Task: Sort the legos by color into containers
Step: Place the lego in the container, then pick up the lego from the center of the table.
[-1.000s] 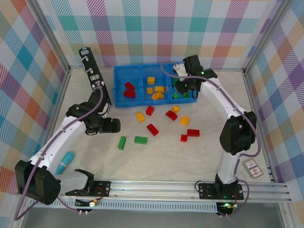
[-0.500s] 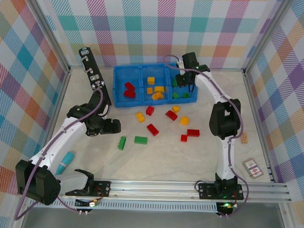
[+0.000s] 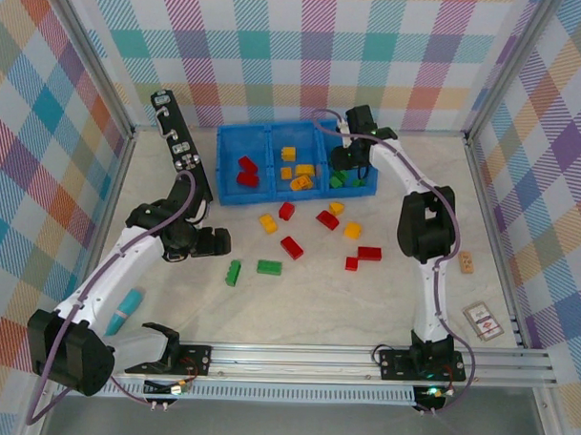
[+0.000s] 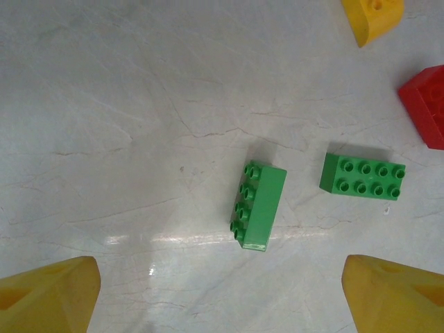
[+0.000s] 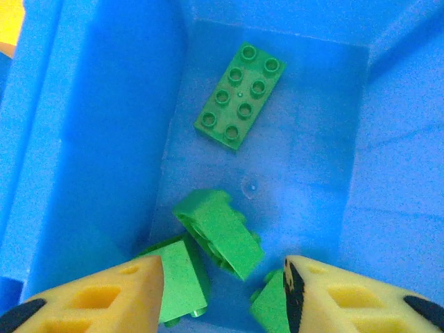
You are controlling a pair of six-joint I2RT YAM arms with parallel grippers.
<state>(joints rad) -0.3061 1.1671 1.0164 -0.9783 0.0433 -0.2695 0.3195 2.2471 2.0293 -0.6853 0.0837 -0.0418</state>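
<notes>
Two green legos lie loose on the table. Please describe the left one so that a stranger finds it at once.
Start at the blue bin at the table's far side and come forward, past the loose red and yellow bricks, to two green bricks lying apart. The left green brick is tipped on its side, studs facing sideways; its neighbour lies flat, studs up.

Walls (image 3: 373, 49): pastel checked cloth on three sides, in pink, teal, yellow and purple.
Posts (image 3: 103, 77): bare metal, slanting up at the back corners.
Surface (image 3: 297, 308): pale, marbled with faint veins.
Rail (image 3: 305, 354): slotted metal along the near edge.
Light: even, with a soft glare streak (image 4: 173, 237) on the surface.
</notes>
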